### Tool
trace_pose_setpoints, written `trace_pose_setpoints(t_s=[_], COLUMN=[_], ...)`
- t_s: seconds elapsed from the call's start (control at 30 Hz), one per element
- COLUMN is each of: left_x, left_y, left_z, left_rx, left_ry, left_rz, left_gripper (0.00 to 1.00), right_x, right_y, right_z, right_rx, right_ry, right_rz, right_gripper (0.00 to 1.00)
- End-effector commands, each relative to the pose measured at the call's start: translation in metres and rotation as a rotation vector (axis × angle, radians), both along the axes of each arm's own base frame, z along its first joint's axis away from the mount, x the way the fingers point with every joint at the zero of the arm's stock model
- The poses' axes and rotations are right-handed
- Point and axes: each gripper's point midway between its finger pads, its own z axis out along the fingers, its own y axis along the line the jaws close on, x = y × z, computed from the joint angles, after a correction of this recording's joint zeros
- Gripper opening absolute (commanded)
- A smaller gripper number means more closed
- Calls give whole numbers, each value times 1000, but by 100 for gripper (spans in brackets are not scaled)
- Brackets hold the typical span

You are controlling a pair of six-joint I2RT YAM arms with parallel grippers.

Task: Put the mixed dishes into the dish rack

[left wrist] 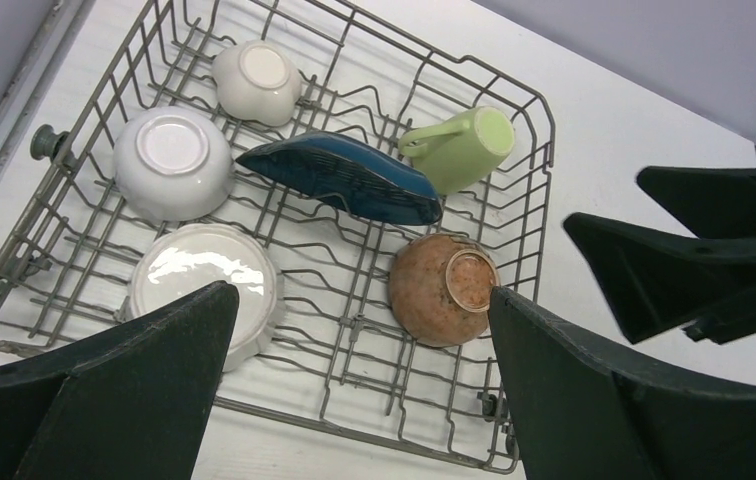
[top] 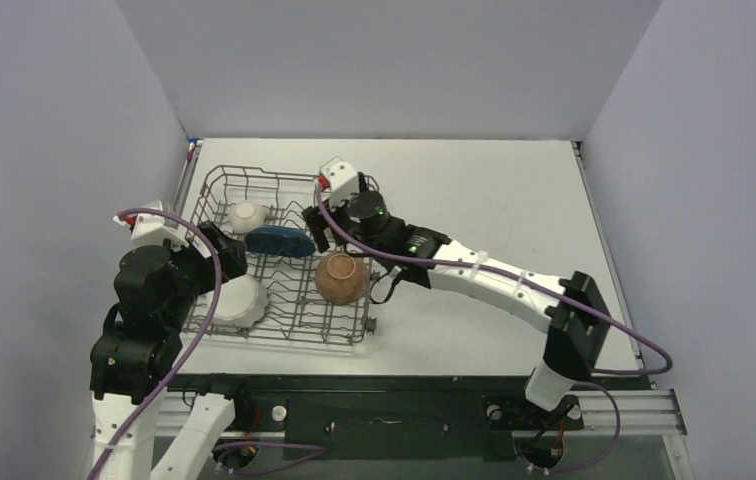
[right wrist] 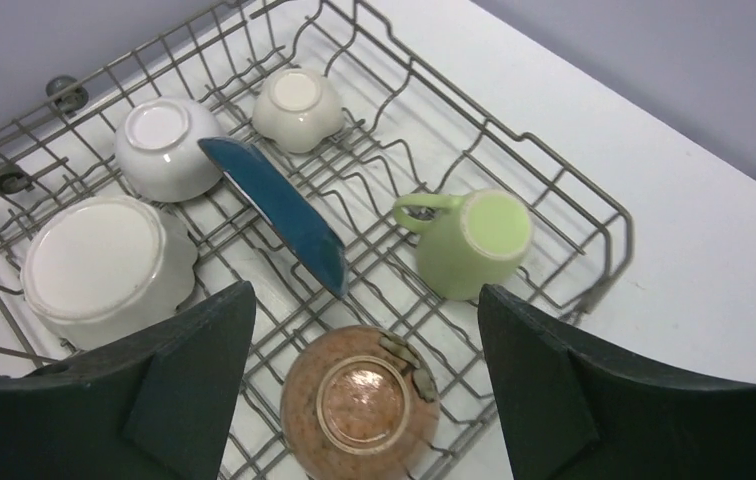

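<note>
Evidently we are near the end of the job: every piece sits inside the large grey wire dish rack (top: 294, 290), which stands on the white table (top: 494, 200). Our right gripper (right wrist: 364, 320) hangs over the rack's right half with its jaws spread wide, holding nothing. Our left gripper (left wrist: 364, 295) hovers empty over the rack's near-left corner, jaws fully apart. To do this step well, we judge that the right arm should rise straight up out of the rack before swinging away, so its fingers catch neither tines nor rims.

Within the rack, the white scalloped bowl (right wrist: 104, 265) lies bottom-up at the near-left corner. The dark blue irregular dish (right wrist: 279, 210) stands on edge across the rack's middle. The brown speckled bowl (right wrist: 359, 400) is upturned at the rack's near-right corner, just nearer the front than the right gripper, so we think it is the likeliest thing to bump. The plain white bowl (right wrist: 164, 145) is inverted along the rack's left side. The light green mug (right wrist: 474, 245) rests base-outward at the far-right corner. The small cream lobed dish (right wrist: 297, 108) sits bottom-up at the far left, and we cannot see any pattern on it.
</note>
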Motion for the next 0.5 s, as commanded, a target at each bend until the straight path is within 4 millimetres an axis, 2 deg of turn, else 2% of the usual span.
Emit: trace_pose_setpoints(t_s=[0.0, 0.03, 0.13, 0.17, 0.2, 0.23, 0.27, 0.33, 0.43, 0.47], left_x=[4, 4, 4, 4, 3, 2, 3, 1, -3, -4], left_y=[-8, -9, -10, -10, -10, -9, -9, -8, -6, -6], left_z=[22, 24, 31, 35, 38, 44, 49, 58, 73, 80], left_rx=[-51, -56, -75, -81, -89, -95, -106, -122, -143, -150], left_ry=[-89, -98, -123, -140, -151, -173, -194, -237, -304, -334], left_rz=[-27, -27, -27, -26, -23, -18, -13, -3, 3, 3], left_gripper=[96, 96, 96, 96, 96, 96, 96, 96, 96, 96], right_x=[7, 5, -2, -4, -7, -9, -14, -23, -35, -41], right_y=[-65, -74, -125, -135, -156, -166, -186, -213, -248, -258], right_z=[27, 28, 33, 34, 38, 40, 46, 56, 65, 76], right_rx=[112, 133, 173, 188, 199, 213, 229, 253, 256, 284], right_ry=[12, 24, 28, 32, 24, 24, 10, -14, -46, -65], right_rz=[-155, -177, -269, -291, -330, -353, -391, -446, -526, -543], right_gripper=[77, 77, 77, 77, 77, 78, 78, 79, 83, 84])
